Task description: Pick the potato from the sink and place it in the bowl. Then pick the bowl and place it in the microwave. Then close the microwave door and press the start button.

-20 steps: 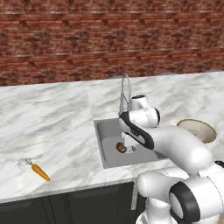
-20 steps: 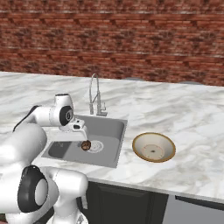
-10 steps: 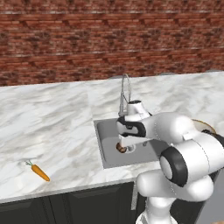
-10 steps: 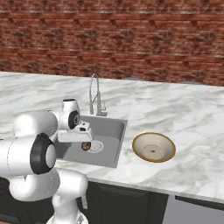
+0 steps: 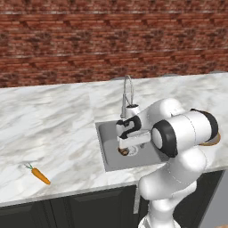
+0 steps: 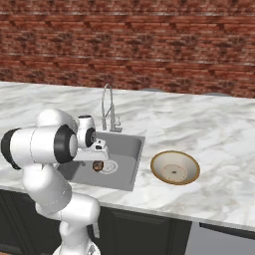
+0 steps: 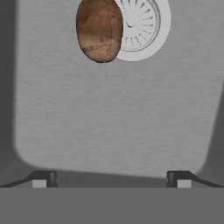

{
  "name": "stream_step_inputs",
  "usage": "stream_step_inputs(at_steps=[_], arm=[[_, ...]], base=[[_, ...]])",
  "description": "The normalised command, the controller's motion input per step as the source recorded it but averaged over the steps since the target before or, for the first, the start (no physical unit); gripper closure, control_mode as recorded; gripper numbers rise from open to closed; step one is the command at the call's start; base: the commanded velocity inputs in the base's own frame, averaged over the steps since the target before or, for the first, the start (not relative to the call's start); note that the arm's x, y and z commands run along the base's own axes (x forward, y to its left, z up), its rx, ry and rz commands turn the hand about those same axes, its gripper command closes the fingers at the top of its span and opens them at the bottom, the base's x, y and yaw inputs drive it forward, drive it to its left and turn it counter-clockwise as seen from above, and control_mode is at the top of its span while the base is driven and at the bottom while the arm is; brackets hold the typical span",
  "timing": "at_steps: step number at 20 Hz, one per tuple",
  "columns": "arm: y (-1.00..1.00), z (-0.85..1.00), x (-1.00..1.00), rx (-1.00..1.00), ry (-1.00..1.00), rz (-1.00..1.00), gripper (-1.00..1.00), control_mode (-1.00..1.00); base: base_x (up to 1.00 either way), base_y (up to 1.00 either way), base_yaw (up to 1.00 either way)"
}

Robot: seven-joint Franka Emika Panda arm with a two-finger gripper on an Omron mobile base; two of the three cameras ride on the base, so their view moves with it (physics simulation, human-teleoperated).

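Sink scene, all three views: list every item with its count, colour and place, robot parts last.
potato: one, brown, on the sink floor, overlapping the drain edge.
sink: one, grey metal, set in the counter.
drain: one, pale round, in the sink floor.
faucet: one, steel, behind the sink.
bowl: one, tan with cream inside, on the counter beside the sink.
carrot: one, orange with green top, near the counter's front edge.
counter: one, white marble.
wall: red brick, behind the counter.
tool: one, dark tips, open, above the sink floor, short of the potato.
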Motion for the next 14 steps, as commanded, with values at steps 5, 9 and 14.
stream_step_inputs(at_steps=[5, 9, 14], arm=[[0.25, -0.4, 0.31, 0.0, -0.01, 0.0, -1.0, -1.0], [0.11, -0.37, 0.43, 0.0, 0.0, 0.0, -1.0, -1.0], [0.03, -0.32, 0.42, 0.0, 0.0, 0.0, -1.0, -1.0]], base=[[0.0, 0.0, 0.0], [0.0, 0.0, 0.0], [0.0, 0.0, 0.0]])
